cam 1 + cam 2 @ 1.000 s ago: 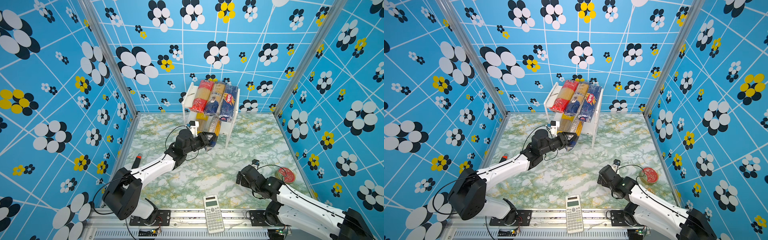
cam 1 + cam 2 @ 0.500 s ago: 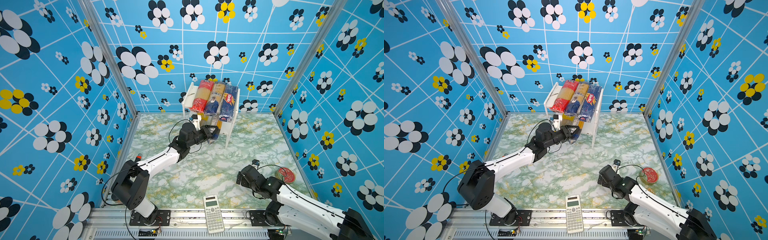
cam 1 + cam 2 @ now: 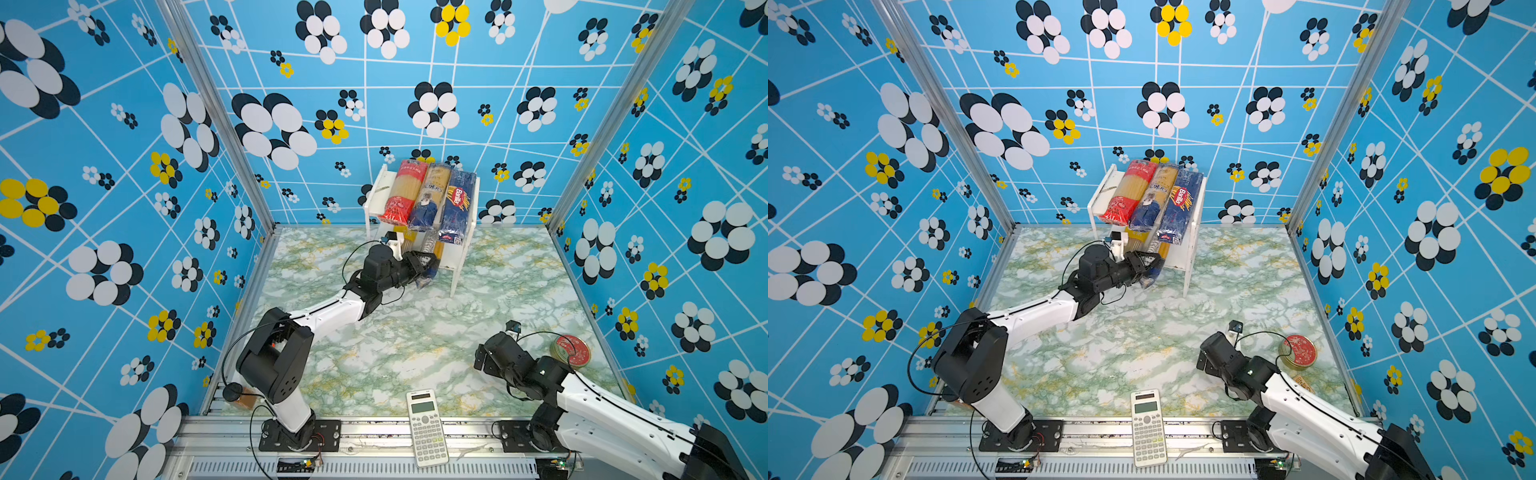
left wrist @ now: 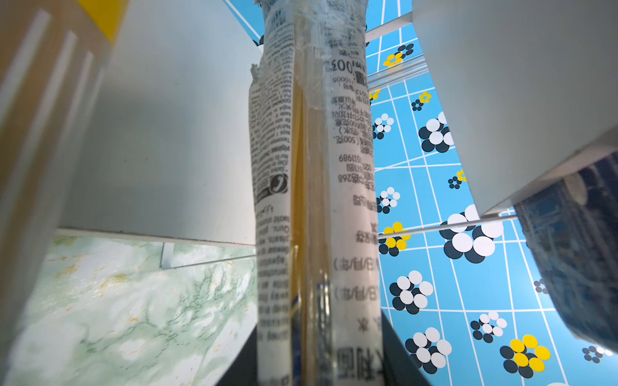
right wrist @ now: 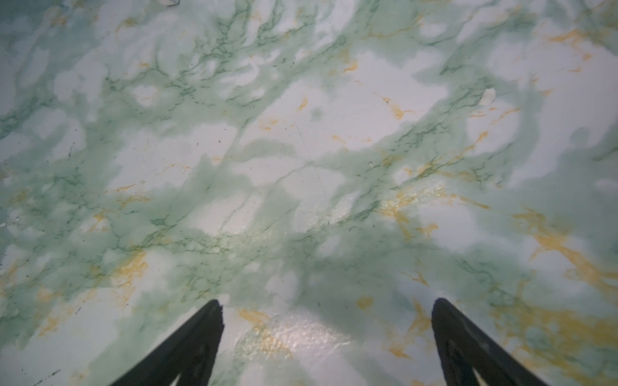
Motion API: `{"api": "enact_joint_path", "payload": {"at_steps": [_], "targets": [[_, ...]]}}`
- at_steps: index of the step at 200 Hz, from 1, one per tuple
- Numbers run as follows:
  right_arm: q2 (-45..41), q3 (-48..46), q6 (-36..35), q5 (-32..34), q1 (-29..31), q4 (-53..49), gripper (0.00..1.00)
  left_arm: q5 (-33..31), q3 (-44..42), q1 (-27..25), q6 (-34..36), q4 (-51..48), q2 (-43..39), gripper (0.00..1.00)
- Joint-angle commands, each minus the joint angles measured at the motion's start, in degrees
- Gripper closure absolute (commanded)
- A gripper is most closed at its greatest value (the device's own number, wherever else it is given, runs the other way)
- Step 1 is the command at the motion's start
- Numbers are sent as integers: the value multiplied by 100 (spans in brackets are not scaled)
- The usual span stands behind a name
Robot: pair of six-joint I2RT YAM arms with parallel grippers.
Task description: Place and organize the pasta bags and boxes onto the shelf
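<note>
Left gripper pinches navy-ended clear bag at shelf lower front edge. Right gripper gapes empty; well off shelf.

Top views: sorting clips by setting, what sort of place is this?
Probably a robot test cell: flower-print blue walls box in a marble-print tabletop, with a metal rail along its front.

- shelf: small white two-tier rack with raised side panels; stands upright at the far middle
- top tier: three long packs lying side by side and touching, near ends overhanging the front edge; left to right, red-ended clear bag; navy-ended clear bag; dark blue Barilla bag
- lower tier: yellow bag at left, mostly hidden; right of it a second navy-ended clear bag, navy end sticking out nearward, clamped in the left gripper jaws
</note>
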Motion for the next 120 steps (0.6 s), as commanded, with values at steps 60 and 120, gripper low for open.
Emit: {"api": "enact_joint_path", "payload": {"at_steps": [60,120], "targets": [[-9,-71,45,-36,-42,-127,1,-495,495,-137,756,646,-140,100],[-68,-88,71,-75,-43,-138,1,-468,597,-137,624,903,97,100]]}}
